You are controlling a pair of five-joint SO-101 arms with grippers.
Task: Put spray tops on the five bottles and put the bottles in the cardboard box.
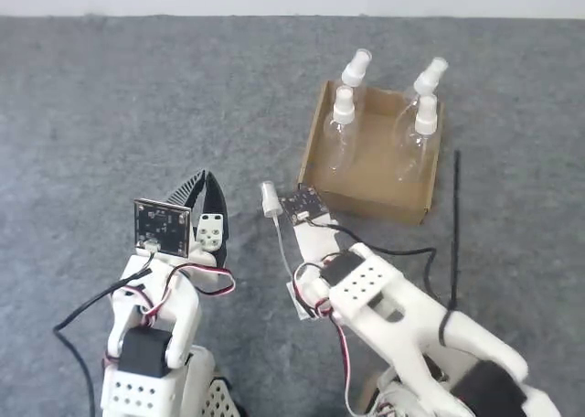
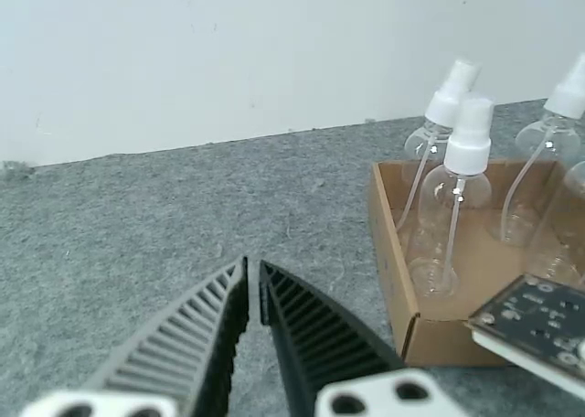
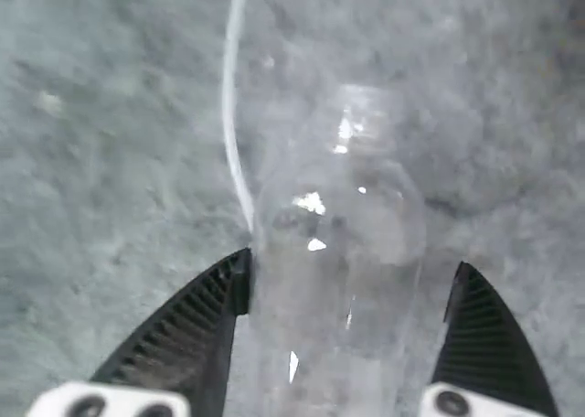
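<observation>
Straddles a clear bottle (image 3: 338,252) lying on the grey worktop (image 1: 110,115) with right jaws spread wide, loose spray top (image 1: 271,200) alongside. Holds left jaws closed to a sliver. Stores four topped bottles (image 1: 340,138) upright in the cardboard box (image 1: 375,205).

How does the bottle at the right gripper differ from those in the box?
The bottle between the right gripper's open fingers has no spray top; the four bottles in the cardboard box wear white ones. It seems to lie flat; they stand upright. All are clear.
</observation>
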